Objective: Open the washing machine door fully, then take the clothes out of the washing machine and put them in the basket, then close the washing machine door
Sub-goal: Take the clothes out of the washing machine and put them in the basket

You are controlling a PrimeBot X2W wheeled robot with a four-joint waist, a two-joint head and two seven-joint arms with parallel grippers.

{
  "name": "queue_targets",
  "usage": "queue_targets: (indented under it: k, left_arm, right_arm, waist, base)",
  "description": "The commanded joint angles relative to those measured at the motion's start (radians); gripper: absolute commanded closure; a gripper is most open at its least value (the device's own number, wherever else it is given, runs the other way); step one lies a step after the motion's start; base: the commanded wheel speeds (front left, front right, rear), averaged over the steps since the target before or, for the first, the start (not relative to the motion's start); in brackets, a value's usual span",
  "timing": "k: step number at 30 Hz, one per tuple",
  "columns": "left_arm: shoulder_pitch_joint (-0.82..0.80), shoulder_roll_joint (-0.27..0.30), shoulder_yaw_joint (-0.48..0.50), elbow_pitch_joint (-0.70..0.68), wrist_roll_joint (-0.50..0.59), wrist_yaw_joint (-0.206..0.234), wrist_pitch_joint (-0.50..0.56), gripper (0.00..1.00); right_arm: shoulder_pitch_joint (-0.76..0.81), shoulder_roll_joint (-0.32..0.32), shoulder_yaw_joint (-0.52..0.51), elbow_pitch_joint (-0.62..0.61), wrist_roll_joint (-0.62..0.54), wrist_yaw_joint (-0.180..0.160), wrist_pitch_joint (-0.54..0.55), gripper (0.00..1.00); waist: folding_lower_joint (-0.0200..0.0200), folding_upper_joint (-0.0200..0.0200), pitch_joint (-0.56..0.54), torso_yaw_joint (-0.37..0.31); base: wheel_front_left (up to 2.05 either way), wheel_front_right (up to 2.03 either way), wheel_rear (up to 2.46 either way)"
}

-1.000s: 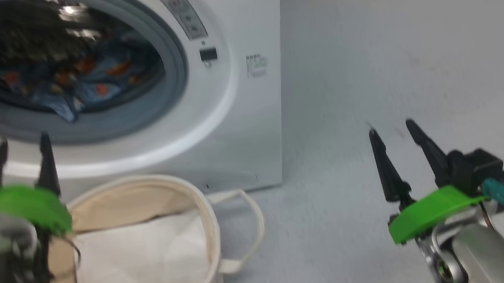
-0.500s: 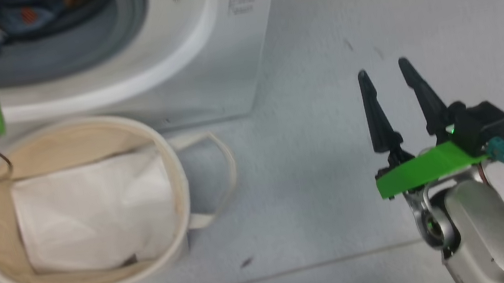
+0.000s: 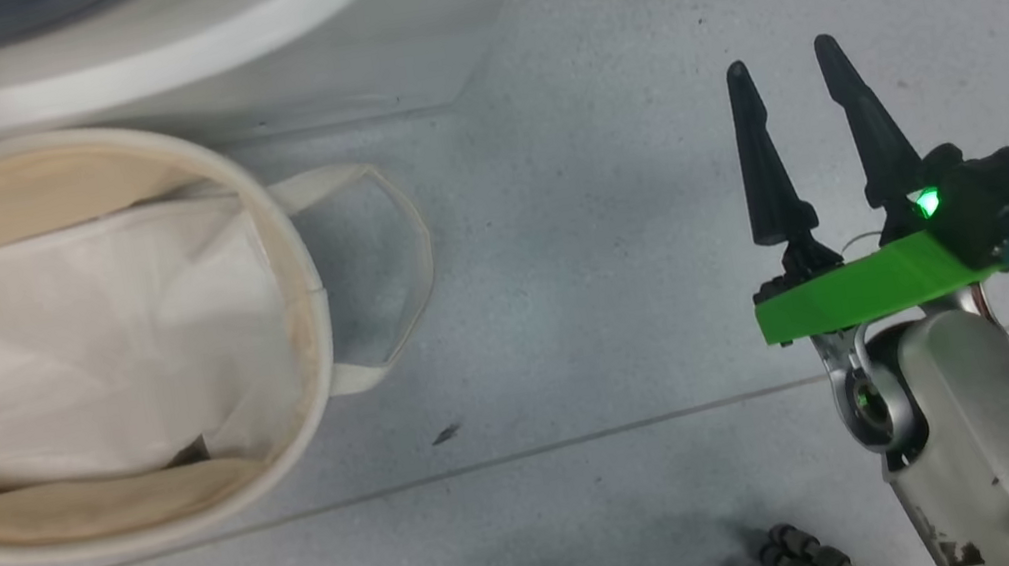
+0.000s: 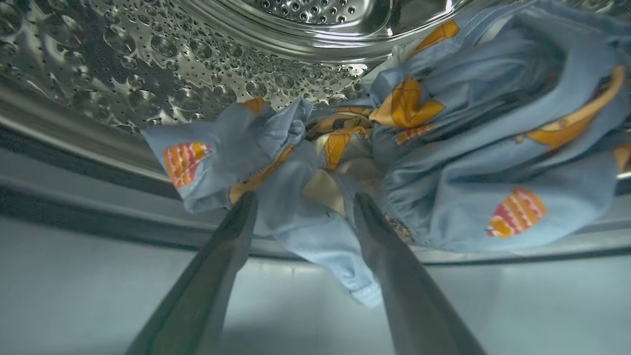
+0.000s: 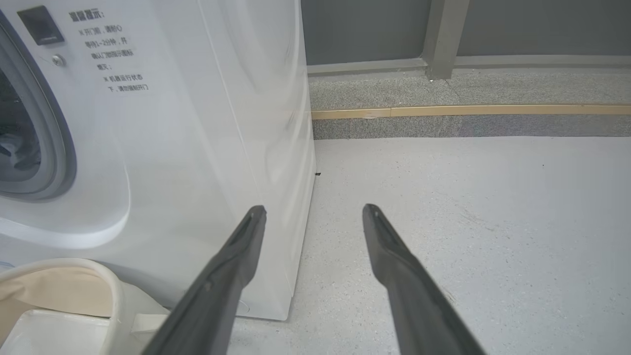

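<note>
**Left arm.** The left gripper (image 4: 304, 197) reaches into the mouth of the washing machine (image 5: 207, 123). Its jaws are spread wide and its tips are at the front edge of the clothes (image 4: 443, 162) (blue fabric with orange motifs, a cream piece showing among the folds). The heap lies low in the perforated steel drum (image 4: 123, 59). One blue fold droops over the drum's lip between the two fingers, unclamped.

**Right arm.** The right gripper (image 3: 782, 57), jaws equally wide and empty, hangs above the grey floor (image 3: 554, 214), well apart from the basket (image 3: 292, 286).

**Basket.** It stands just in front of the machine, and a flat white sheet (image 3: 88, 339) lies inside it.
</note>
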Motion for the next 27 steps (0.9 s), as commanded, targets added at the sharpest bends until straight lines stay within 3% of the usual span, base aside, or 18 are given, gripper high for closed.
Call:
queue_targets:
  k: [1,6,13,14,21,27]
  left_arm:
    - [-0.061,0.042,0.0,-0.015,0.014,0.018,0.009,0.0]
    - [-0.102,0.047,-0.025,0.007,0.036,0.054,0.062,0.0]
    - [-0.121,0.041,-0.051,0.018,0.045,0.053,0.11,0.0]
    - [-0.121,0.04,-0.055,0.019,0.046,0.049,0.107,1.0]
    - [-0.115,0.039,-0.058,0.022,0.035,0.051,0.089,1.0]
    - [-0.094,0.026,-0.029,0.022,-0.008,0.056,-0.008,1.0]
  right_arm:
    - [-0.001,0.011,0.013,-0.038,0.003,0.001,-0.005,0.0]
    - [-0.009,0.011,0.016,-0.048,0.005,0.001,-0.005,0.0]
    - [-0.012,0.011,0.014,-0.051,0.001,0.001,-0.005,0.0]
    - [-0.012,0.011,0.013,-0.05,0.001,0.001,-0.005,0.0]
    - [-0.014,0.011,0.012,-0.042,0.001,0.001,-0.005,0.0]
    - [-0.008,0.011,0.005,-0.028,-0.002,0.001,-0.005,0.0]
  waist:
    - [-0.0002,0.0,0.024,0.002]
    - [-0.0002,0.0,0.052,0.005]
    - [-0.0002,0.0,0.073,0.017]
    - [-0.0002,0.0,0.073,0.018]
    - [-0.0002,0.0,0.068,0.021]
    - [-0.0002,0.0,0.041,0.027]
  base:
    - [0.0,0.0,0.0]
    - [0.0,0.0,0.0]
    - [0.0,0.0,0.0]
    - [0.0,0.0,0.0]
    - [0.0,0.0,0.0]
    - [0.0,0.0,0.0]
